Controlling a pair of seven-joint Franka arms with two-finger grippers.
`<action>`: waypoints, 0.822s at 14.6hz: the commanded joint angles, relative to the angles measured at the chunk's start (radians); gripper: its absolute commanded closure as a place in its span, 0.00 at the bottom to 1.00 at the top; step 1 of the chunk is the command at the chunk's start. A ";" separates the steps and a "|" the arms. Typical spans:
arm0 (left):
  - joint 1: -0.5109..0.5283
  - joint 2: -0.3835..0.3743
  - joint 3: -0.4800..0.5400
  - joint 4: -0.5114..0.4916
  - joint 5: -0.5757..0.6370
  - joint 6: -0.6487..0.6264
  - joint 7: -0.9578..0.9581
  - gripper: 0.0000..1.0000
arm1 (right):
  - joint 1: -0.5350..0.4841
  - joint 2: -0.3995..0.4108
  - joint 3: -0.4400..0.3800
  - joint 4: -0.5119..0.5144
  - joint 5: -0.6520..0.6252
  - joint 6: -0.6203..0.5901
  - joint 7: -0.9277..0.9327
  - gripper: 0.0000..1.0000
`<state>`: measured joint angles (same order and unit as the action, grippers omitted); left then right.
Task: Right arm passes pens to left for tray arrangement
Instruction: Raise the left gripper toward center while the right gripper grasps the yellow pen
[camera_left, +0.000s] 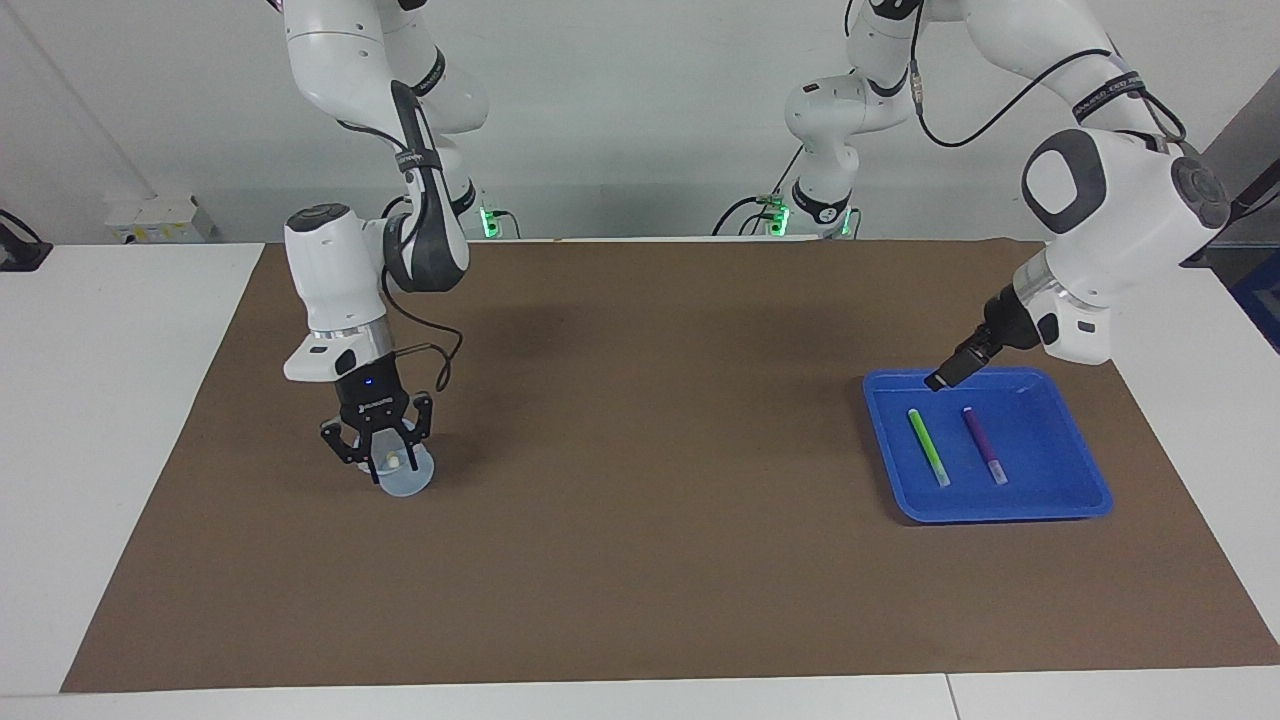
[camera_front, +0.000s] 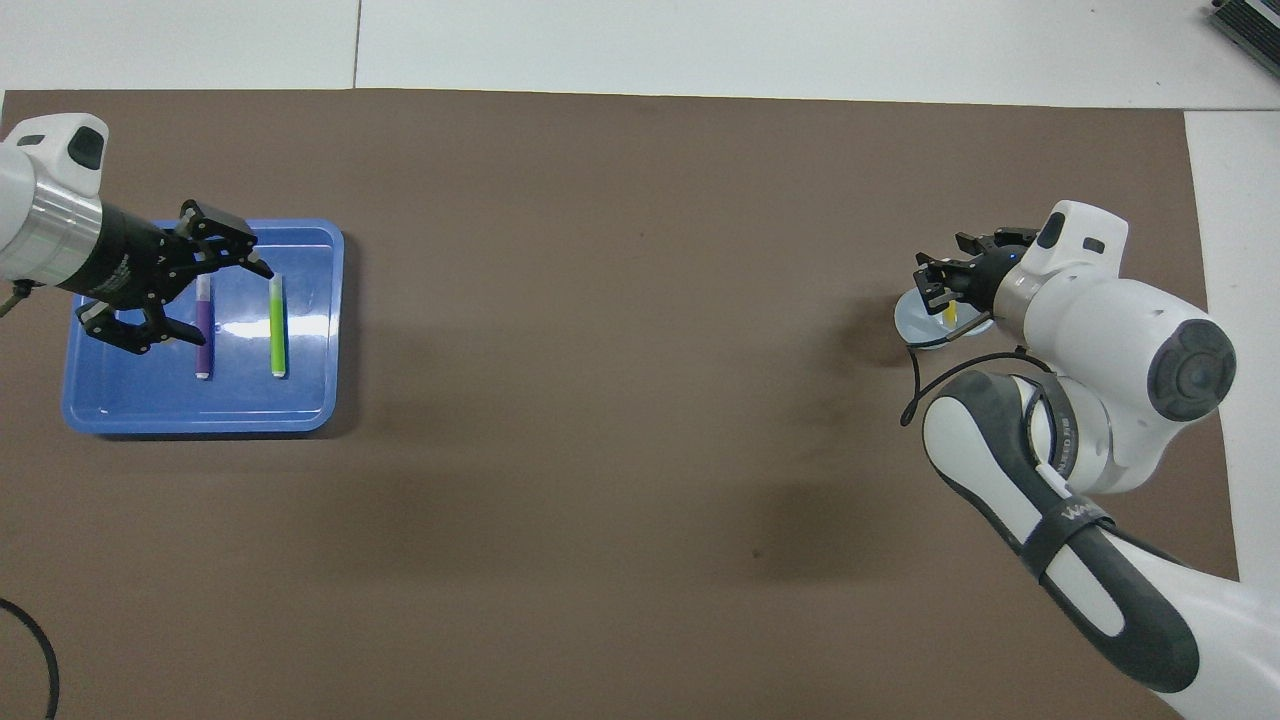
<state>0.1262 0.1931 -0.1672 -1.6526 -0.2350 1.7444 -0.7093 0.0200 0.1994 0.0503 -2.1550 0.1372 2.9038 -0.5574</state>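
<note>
**Well, two pens lie in the tray and the third stands in the cup**

Over at the right arm's end of the table, the right gripper (camera_left: 392, 463) slants downward with its fingers dipped into a small translucent cup (camera_left: 408, 486). Its jaws stand part-way apart. Between them I can see the pale top of the yellow pen (camera_left: 393, 461), which stands inside the cup. There is a gap on either side of the pen top, so the fingers straddle the pen and do not pinch it. From overhead, a strip of yellow shows in the cup just below the fingertips.

At the other end, the left gripper (camera_left: 940, 380) hangs in the air, slanted downward, with its tip over the tray (camera_left: 1000, 516) at the rim nearest the robots. Its jaws are spread wide and hold nothing.

Under and just ahead of that gripper, the green pen (camera_left: 928, 447) and the purple pen (camera_left: 985, 446) lie flat on the blue tray floor. They are side by side, roughly parallel and not touching. Of the two, the purple pen lies more toward the left arm's end of the table. Neither pen touches the open fingers above.

Both the cup and the tray sit on a brown mat (camera_left: 640, 450), well apart from each other, with one gripper at each.
</note>
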 joint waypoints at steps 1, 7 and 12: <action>-0.072 -0.052 0.012 -0.042 -0.039 -0.016 -0.201 0.00 | -0.012 -0.011 0.006 -0.028 0.024 0.015 -0.030 0.51; -0.220 -0.098 0.014 -0.101 -0.064 0.018 -0.475 0.00 | -0.018 -0.014 0.006 -0.034 0.024 0.015 -0.035 0.78; -0.350 -0.093 0.015 -0.101 -0.099 0.164 -0.810 0.00 | -0.017 -0.012 0.006 -0.026 0.024 0.015 -0.029 1.00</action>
<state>-0.1607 0.1266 -0.1709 -1.7161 -0.3169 1.8398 -1.3950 0.0170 0.1980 0.0478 -2.1681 0.1385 2.9069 -0.5575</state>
